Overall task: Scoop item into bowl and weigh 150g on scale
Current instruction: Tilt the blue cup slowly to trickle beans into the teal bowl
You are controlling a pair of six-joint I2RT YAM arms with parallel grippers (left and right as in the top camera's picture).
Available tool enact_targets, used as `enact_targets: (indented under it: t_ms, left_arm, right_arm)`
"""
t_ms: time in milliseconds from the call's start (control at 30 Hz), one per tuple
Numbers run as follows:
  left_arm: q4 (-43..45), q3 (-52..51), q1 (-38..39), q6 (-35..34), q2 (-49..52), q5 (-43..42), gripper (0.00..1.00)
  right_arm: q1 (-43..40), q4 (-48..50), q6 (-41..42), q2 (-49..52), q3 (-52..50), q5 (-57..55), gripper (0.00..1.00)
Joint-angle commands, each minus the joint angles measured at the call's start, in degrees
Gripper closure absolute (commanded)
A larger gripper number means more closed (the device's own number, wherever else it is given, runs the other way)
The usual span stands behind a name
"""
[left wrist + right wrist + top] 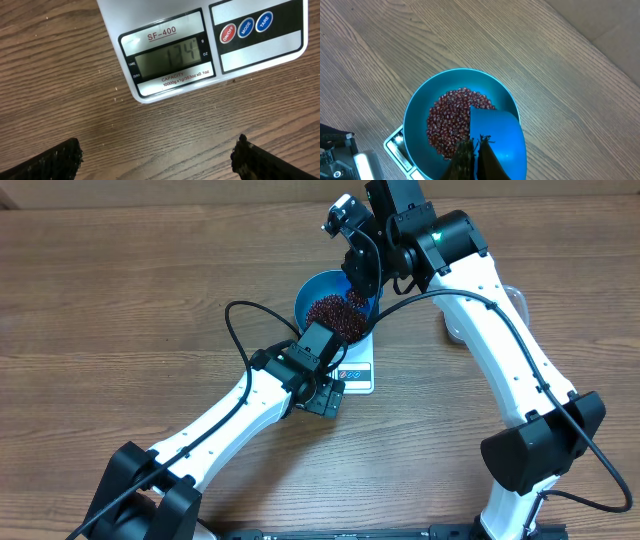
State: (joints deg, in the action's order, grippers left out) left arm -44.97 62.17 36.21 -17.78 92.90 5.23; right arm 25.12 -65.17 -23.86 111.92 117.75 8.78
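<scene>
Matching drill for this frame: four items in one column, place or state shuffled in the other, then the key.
1 beans
2 bowl
3 scoop
4 left gripper

A on the scale
B open, over the table by the display
C in the bowl
D held in the shut right gripper, above the bowl

Pairs: 1-C, 2-A, 3-D, 4-B

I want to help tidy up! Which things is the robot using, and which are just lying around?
Using:
- beans
- blue bowl
- scale under the bowl
- blue scoop, held by the right gripper

Lying about:
- clear plastic thing, mostly hidden, so maybe it belongs to the job
- brown board in the corner
</scene>
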Motion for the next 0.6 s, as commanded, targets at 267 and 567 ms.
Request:
enact_targets:
  t_ms: [267,567]
  left_arm:
    - [0.02,-0.57,-0.61,1.07,0.04,0.74,0.00]
    - [0.02,-0.57,-0.61,1.09,0.04,0.74,0.00]
  right_arm:
    - [-0.22,0.50,-0.48,-1.20,1.51,1.03,0.96]
    - [-0.46,0.96,-0.68,-1.20,1.51,4.72,0.96]
